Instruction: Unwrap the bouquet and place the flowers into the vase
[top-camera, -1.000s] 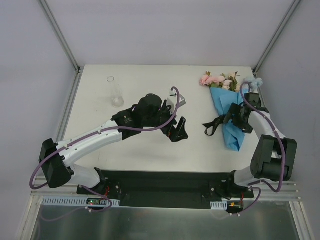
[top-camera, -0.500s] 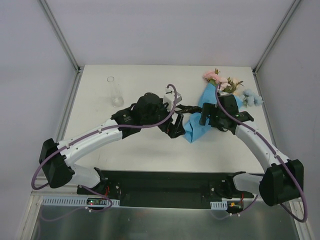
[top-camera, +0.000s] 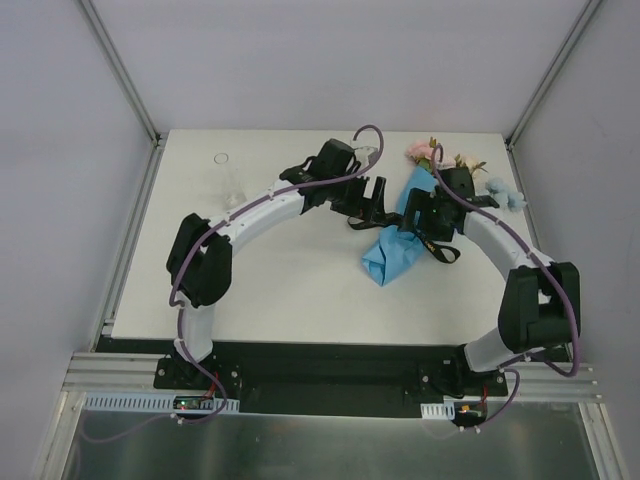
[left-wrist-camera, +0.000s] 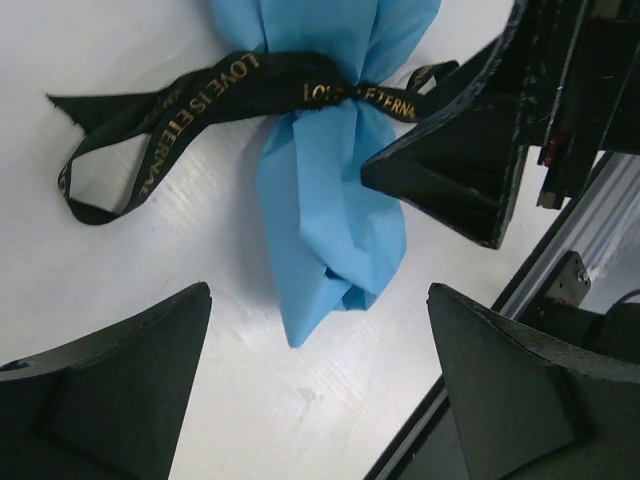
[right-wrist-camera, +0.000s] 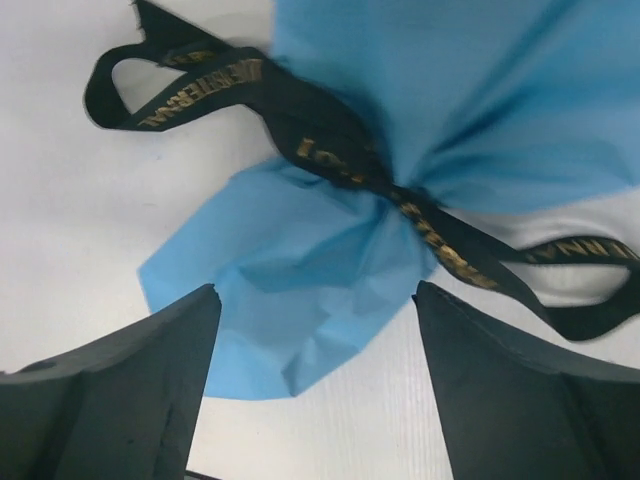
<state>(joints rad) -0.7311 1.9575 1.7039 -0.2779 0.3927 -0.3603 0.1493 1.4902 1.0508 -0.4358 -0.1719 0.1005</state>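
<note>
We see the bouquet (top-camera: 397, 257) lying on the white table (top-camera: 280, 285), over on the right side and toward the back. Its blue paper (left-wrist-camera: 330, 220) is bunched in tight, and a black ribbon (left-wrist-camera: 190, 95) with gold letters is tied around it. One loop of the ribbon lies flat on the table, off to the side. The pointed end of the paper aims at the near middle of the table. The flowers (top-camera: 427, 156) poke out at the far end. Some are pink and some are cream, and a light-blue bloom (top-camera: 505, 196) sits out past the right arm.

The left end effector (left-wrist-camera: 318, 295) is open. Its two dark fingers (left-wrist-camera: 130, 380) stand wide apart, one on each side of the paper's pointed end, and neither one touches it.

The right end effector (right-wrist-camera: 315, 290) is open too. Its fingers (right-wrist-camera: 520, 385) stand apart by the crumpled bottom of the paper, close to the knot. In the left wrist view, one right finger comes right up to the paper beside the knot. It may be touching, but we cannot be sure.

The vase (top-camera: 231, 186) is clear glass. It stands upright at the back left of the table, well apart from the bouquet.
</note>
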